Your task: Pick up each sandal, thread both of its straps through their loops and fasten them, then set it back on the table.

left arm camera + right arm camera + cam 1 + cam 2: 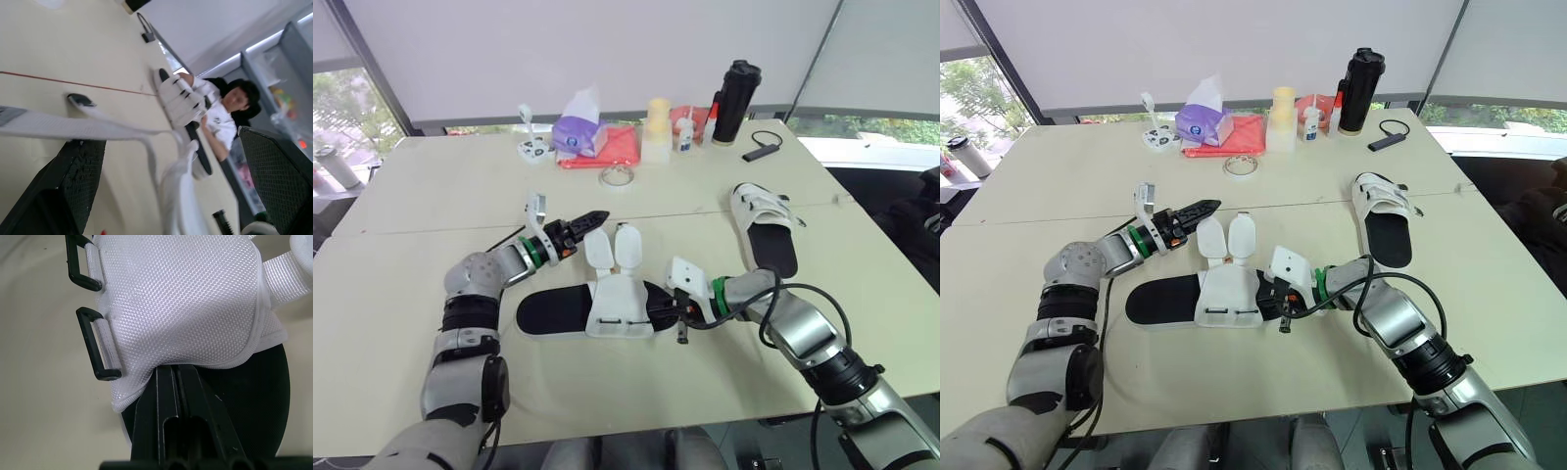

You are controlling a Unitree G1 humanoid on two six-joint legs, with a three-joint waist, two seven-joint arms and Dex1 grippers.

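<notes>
Two sandals lie on the table point(411, 294); the far sandal point(766, 230) sits to the right, straps across it; the near sandal point(607, 304) lies at centre, both straps point(599, 247) open (black loops point(100, 350) bare); left gripper point(595, 217) spread, beside the tip of one strap; right gripper point(167, 374) pressed together, tip at the white upper's edge.

1. The left arm point(470, 294) and right arm point(803, 338) wear silver-grey shells broken by black joint bands.
2. A green ring point(544, 251) circles each wrist, beside a white blocky mount point(685, 274).
3. A thick black cable point(803, 286) loops in an arc off the right forearm.
4. The left gripper point(599, 215) and right gripper point(172, 377) have black tapering fingers point(83, 181); the pads carry a fine cross-hatched grip texture.
</notes>
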